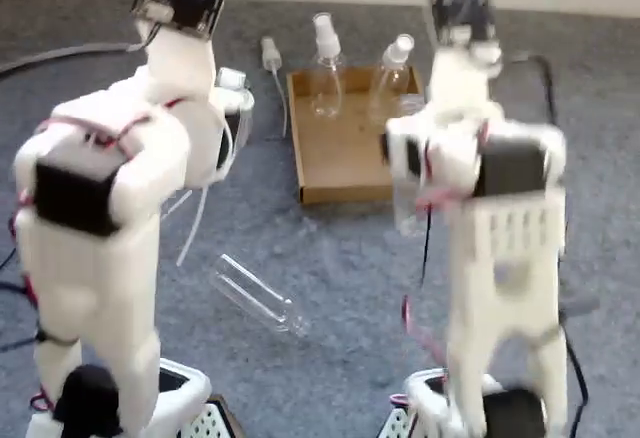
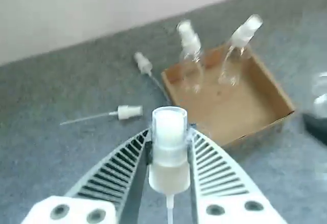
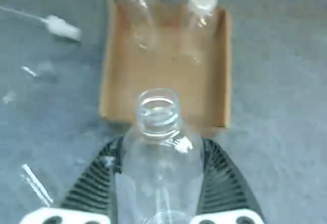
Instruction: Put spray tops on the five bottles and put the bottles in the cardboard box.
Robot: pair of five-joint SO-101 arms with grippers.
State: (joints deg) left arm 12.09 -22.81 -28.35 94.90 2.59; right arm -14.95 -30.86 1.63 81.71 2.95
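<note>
My left gripper (image 2: 168,134) is shut on a white spray top (image 2: 168,155), held above the grey mat with its thin tube hanging down. My right gripper (image 3: 161,147) is shut on a clear bottle (image 3: 158,132) whose threaded neck is bare, just in front of the cardboard box (image 3: 168,81). Two capped bottles (image 1: 327,68) (image 1: 393,73) stand at the far side of the box (image 1: 345,153). Another clear bottle (image 1: 255,293) lies on its side on the mat between the arms. Loose spray tops lie left of the box (image 2: 143,63) (image 2: 127,112).
The grey mat (image 1: 330,258) covers the table, with a pale wall behind it. Cables trail at the far left (image 1: 60,55) and beside the right arm's base (image 1: 415,328). The near half of the box floor is bare.
</note>
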